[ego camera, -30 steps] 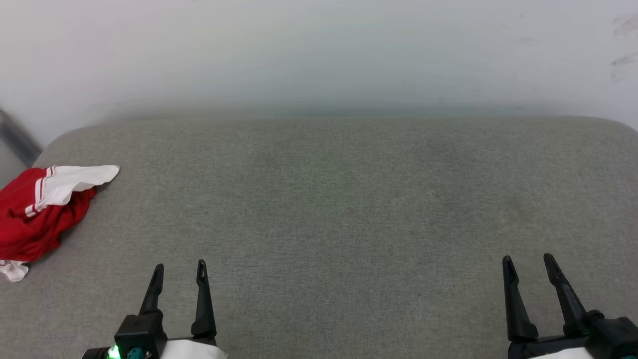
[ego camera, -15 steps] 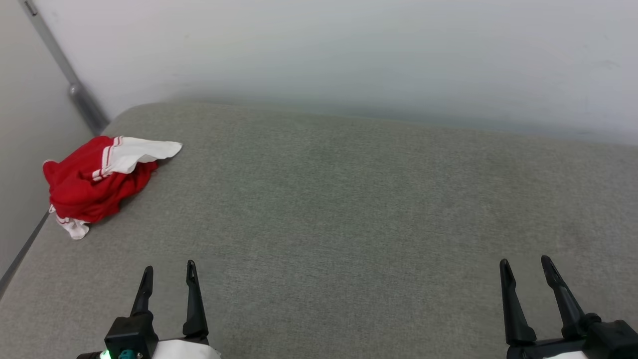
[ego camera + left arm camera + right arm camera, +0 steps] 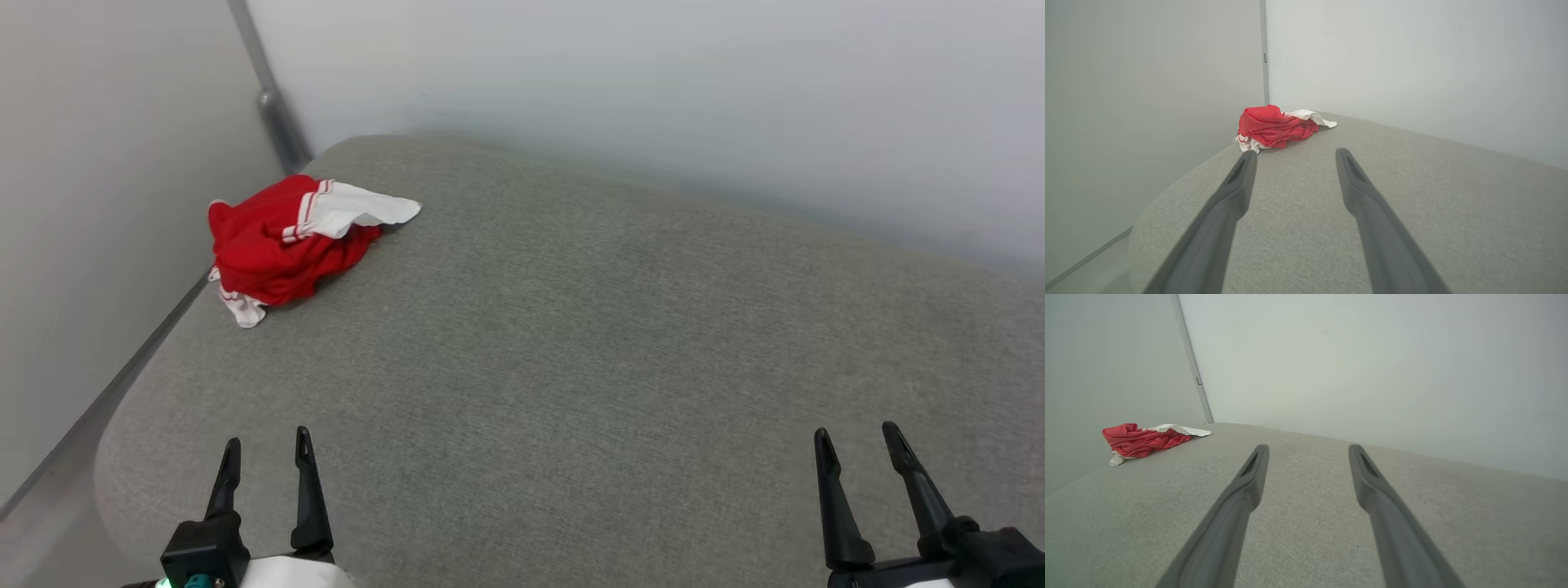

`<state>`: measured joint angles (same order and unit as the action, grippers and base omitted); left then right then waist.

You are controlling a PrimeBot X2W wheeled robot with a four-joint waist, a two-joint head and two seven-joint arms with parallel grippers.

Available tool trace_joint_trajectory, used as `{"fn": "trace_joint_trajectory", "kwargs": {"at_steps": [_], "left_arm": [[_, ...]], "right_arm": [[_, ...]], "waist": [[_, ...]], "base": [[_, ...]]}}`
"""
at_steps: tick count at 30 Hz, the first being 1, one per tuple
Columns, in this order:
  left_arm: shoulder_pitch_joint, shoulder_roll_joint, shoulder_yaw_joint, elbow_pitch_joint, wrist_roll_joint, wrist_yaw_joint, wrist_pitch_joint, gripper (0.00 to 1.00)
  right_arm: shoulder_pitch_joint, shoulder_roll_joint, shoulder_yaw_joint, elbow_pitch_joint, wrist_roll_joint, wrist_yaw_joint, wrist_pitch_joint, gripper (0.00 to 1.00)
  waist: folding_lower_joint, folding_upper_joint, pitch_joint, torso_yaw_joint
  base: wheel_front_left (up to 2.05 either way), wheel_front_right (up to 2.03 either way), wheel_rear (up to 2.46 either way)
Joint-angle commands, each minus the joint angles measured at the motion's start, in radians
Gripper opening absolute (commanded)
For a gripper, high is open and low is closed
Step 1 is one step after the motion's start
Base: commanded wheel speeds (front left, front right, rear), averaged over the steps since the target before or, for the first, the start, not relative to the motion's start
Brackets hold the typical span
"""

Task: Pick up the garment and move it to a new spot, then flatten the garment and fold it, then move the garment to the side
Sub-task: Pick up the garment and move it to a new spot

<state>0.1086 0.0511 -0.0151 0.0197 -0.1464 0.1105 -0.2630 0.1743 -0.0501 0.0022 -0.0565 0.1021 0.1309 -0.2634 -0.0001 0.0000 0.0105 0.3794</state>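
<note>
The left gripper (image 3: 267, 441) and right gripper (image 3: 856, 434) hang released and empty over the near edge of the grey surface (image 3: 588, 351). The head view has swung left over the last second, bringing the garment (image 3: 277, 245), crumpled in the far left corner, fully into sight. Pickup has not begun, and the left arm looks better placed.

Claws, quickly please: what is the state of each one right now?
Left claw: open, holding nothing.
Right claw: open, holding nothing.
</note>
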Motion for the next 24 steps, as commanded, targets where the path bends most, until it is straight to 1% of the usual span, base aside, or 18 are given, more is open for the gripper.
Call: {"fn": "trace_joint_trajectory", "kwargs": {"at_steps": [1,7,10,19,22,24], "left_arm": [[0.002,-0.001,0.007,-0.001,-0.006,0.004,-0.003,1.0],[0.008,-0.001,0.017,0.0,-0.007,0.014,-0.003,1.0],[0.011,-0.001,0.024,0.0,-0.008,0.012,-0.003,1.0],[0.013,-0.001,0.036,-0.009,-0.024,0.023,-0.003,1.0],[-0.007,-0.001,0.045,0.003,-0.025,0.01,-0.003,1.0],[-0.034,-0.001,0.059,0.014,-0.025,-0.009,-0.003,1.0]], "right_arm": [[0.012,0.0,0.001,-0.005,-0.005,0.0,-0.002,1.0],[0.012,0.0,0.001,-0.005,-0.01,0.0,-0.002,1.0],[0.009,0.0,0.001,-0.004,-0.011,0.0,-0.002,1.0],[-0.016,0.0,0.019,0.004,-0.023,0.0,-0.002,1.0],[-0.017,0.0,0.018,0.004,-0.025,0.0,-0.002,1.0],[-0.015,0.0,0.011,0.0,-0.028,0.0,-0.002,1.0]], "waist": [[0.0001,0.0,0.001,0.045],[0.0001,0.0,0.002,0.106],[0.0001,0.0,0.003,0.125],[0.0001,0.0,0.016,0.133],[0.0001,0.0,0.019,0.132],[0.0001,0.0,0.023,0.131]], "base": [[0.0,0.0,0.0],[0.0,0.0,0.0],[0.0,0.0,0.0],[0.0,0.0,0.0],[0.0,0.0,0.0],[0.0,0.0,0.0]]}}
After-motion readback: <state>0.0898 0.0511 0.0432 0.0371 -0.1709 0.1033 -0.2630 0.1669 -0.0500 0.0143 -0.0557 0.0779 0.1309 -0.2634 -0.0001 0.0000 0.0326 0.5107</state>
